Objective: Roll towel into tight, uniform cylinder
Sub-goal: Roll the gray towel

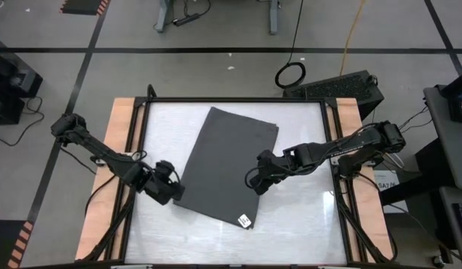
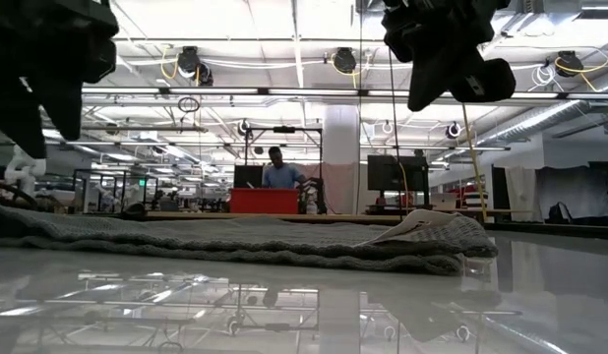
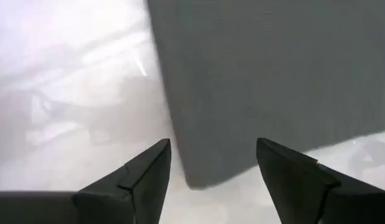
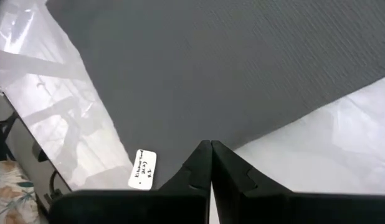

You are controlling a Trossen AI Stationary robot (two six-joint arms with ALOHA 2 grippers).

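The dark grey towel (image 1: 227,164) lies flat on the white table as a slanted rectangle, with its white tag (image 1: 244,220) at the near corner. My left gripper (image 1: 173,188) hovers open over the towel's near left corner (image 3: 199,174), with nothing between its fingers. My right gripper (image 1: 255,183) is shut and hangs above the towel's right edge (image 4: 286,124), near the tag (image 4: 142,169). In the low view both grippers (image 2: 48,98) (image 2: 452,79) stand well above the cloth (image 2: 284,241).
Wooden rails (image 1: 125,149) and a dark frame (image 1: 332,142) border the glossy table top. Bare table shows near the front edge (image 1: 291,232) and to the towel's right. Far behind the table, a person (image 2: 276,167) stands by a red box (image 2: 265,201).
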